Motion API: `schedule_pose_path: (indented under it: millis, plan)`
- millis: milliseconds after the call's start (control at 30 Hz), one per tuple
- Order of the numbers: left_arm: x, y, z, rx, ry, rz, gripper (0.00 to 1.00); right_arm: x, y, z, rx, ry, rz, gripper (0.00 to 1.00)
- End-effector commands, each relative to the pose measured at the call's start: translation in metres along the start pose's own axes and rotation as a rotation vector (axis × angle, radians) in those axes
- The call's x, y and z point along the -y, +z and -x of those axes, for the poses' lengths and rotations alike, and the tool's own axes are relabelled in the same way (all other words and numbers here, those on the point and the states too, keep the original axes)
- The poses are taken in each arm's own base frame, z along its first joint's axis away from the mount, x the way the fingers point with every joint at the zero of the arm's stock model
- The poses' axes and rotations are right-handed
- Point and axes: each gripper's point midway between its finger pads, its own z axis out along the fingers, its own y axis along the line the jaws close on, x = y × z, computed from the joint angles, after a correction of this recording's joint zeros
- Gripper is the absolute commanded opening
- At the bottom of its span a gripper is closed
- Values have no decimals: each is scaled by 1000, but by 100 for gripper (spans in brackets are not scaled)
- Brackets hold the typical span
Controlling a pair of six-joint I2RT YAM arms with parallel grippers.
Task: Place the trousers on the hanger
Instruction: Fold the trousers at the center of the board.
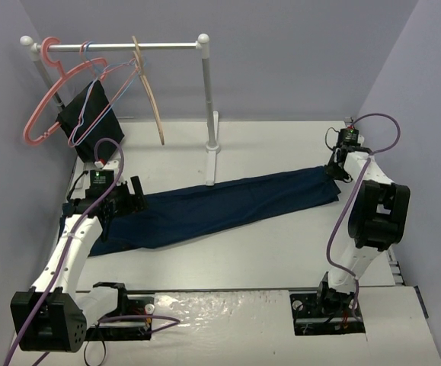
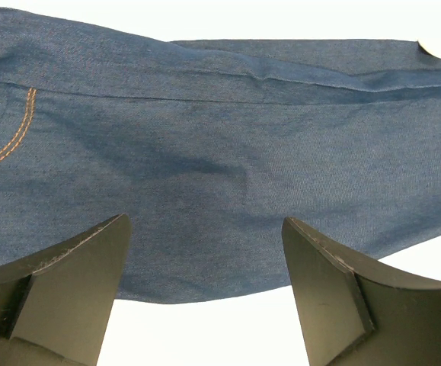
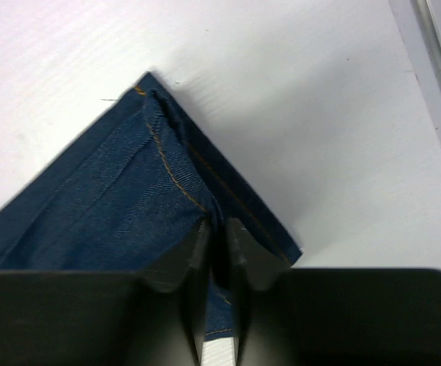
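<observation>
The dark blue trousers (image 1: pixel 228 206) lie flat across the table, waist at the left, leg ends at the right. My left gripper (image 1: pixel 140 200) hovers open over the waist end. In the left wrist view its fingers (image 2: pixel 68 290) stand wide apart above the denim (image 2: pixel 220 152) and the near edge of the cloth. My right gripper (image 1: pixel 333 171) is at the leg ends; in the right wrist view its jaws (image 3: pixel 217 225) stand nearly together with the hem of the trousers (image 3: pixel 113 206) pinched between them. The wooden hanger (image 1: pixel 150 91) hangs from the rack's rail.
A white clothes rack (image 1: pixel 205 99) stands at the back, its base post just behind the trousers. On its rail hang a pink hanger (image 1: pixel 49 91), thin wire hangers (image 1: pixel 102 91) and a black cloth (image 1: pixel 91 122). Grey walls close in left, right and rear.
</observation>
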Motion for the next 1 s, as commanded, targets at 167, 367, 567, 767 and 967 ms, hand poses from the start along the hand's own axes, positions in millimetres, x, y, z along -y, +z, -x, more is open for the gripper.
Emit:
schedule_pose_path:
  millis: [167, 367, 567, 767, 967]
  plan:
    - [9, -11, 21, 76, 35, -13, 78, 1, -24, 35, 133, 5, -65, 51]
    - [57, -16, 23, 88, 156, -77, 78, -56, -59, 37, 173, -59, 115, 50]
    - [111, 11, 25, 62, 219, -111, 77, -81, -51, 27, 149, -39, 213, 49]
    - [127, 63, 19, 26, 130, -105, 77, -102, -21, 5, 66, -59, 245, 49]
    - [111, 112, -8, -52, 51, 2, 77, -95, 19, -28, -14, -57, 193, 49]
